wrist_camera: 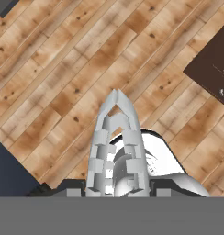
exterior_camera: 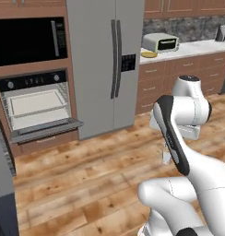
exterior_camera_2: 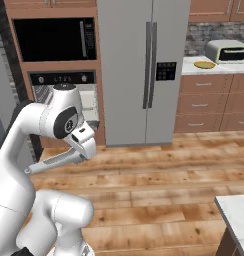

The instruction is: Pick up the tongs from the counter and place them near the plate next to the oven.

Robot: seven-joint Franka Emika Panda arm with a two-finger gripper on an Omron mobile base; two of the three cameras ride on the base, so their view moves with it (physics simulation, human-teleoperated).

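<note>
Legible text: none; the pale markings on the wall oven's control panel (exterior_camera: 32,80) and the fridge's dark dispenser panel (exterior_camera_2: 165,71) are too small and blurred to make out.

One pair of tongs (wrist_camera: 114,147) at 6 o'clock in the hand view. One plate (exterior_camera: 149,54) and one toaster oven (exterior_camera: 161,42) at 1 o'clock on the tabletop (exterior_camera: 202,46). One fridge (exterior_camera: 103,64), one wall oven (exterior_camera: 36,103), one microwave (exterior_camera: 29,40).
</note>
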